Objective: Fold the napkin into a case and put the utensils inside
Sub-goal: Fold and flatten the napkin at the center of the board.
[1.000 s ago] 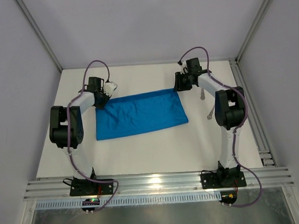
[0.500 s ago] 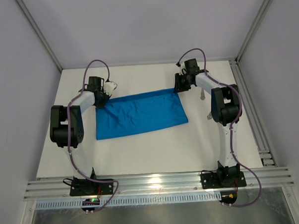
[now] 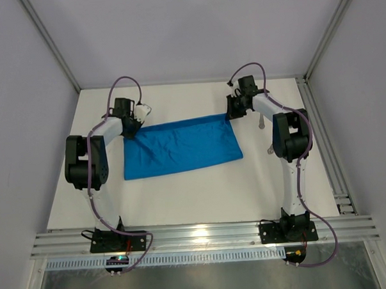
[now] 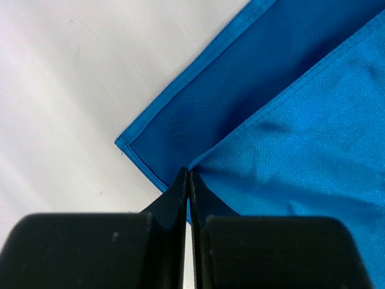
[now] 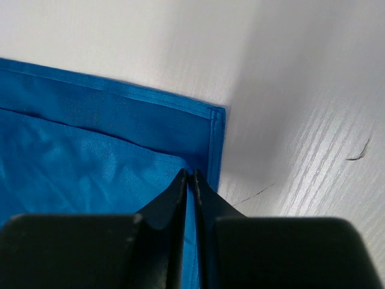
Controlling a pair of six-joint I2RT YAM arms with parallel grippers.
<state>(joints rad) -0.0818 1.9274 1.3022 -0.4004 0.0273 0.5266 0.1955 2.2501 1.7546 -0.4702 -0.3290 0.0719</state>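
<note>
Left pincer (image 4: 187, 177) and right pincer (image 5: 187, 176) are each pinched thin on a corner of the napkin (image 4: 301, 138), gripping its upper layer right at the tips. Just beyond each tip the lower layer's hemmed corner lies flat. Carry both corners together, level and taut, so the edges meet squarely. The utensils (image 3: 260, 121) lie just outside the right pincer

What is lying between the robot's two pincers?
The blue napkin, folded over, stretches from the left pincer to the right pincer. The top view shows it best.
</note>
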